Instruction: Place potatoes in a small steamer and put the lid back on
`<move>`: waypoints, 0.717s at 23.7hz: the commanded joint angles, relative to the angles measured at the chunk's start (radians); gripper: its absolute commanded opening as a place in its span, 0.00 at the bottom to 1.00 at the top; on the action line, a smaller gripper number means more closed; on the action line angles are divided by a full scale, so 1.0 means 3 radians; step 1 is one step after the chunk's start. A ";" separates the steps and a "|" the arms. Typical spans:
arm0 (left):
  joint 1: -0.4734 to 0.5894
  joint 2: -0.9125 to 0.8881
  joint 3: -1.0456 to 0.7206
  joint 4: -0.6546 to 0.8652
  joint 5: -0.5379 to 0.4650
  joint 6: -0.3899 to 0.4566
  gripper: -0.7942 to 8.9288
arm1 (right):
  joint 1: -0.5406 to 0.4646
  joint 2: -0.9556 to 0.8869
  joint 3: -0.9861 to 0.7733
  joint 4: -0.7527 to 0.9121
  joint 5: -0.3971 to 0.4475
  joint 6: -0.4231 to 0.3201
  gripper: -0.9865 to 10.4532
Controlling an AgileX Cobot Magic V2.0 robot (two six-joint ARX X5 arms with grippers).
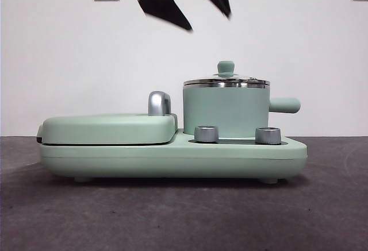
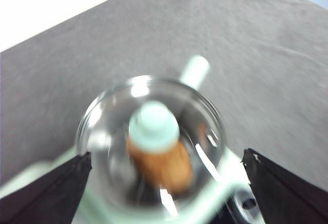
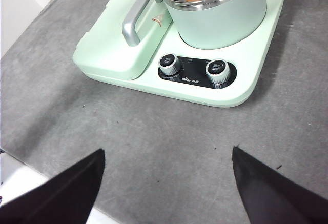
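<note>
Both jobs look done: potato (image 2: 165, 163) is sitting under the lid (image 1: 226, 81) on the steamer (image 1: 226, 113), so left gripper (image 2: 164, 183) is hanging released above it, right gripper (image 3: 166, 183) open too.

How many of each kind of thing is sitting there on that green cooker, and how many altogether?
Steamer pot: 1
Glass lid with green knob, on the pot: 1
Potato, seen through the lid: 1
Flat griddle cover with chrome handle: 1
Control dials: 2
Total: 6
</note>
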 commanded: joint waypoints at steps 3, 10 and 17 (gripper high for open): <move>-0.0019 -0.0514 0.0080 -0.1031 0.0000 -0.0085 0.55 | 0.0020 0.0010 0.0024 0.0046 -0.0170 0.0017 0.43; -0.0047 -0.1054 0.0053 -0.2054 0.0025 -0.0137 0.52 | 0.0020 0.0017 0.0024 0.0093 -0.0276 -0.0135 0.43; -0.0075 -0.1794 -0.0561 -0.1807 0.0027 -0.0342 0.52 | 0.0020 0.0017 0.0024 0.0336 -0.0286 -0.0165 0.43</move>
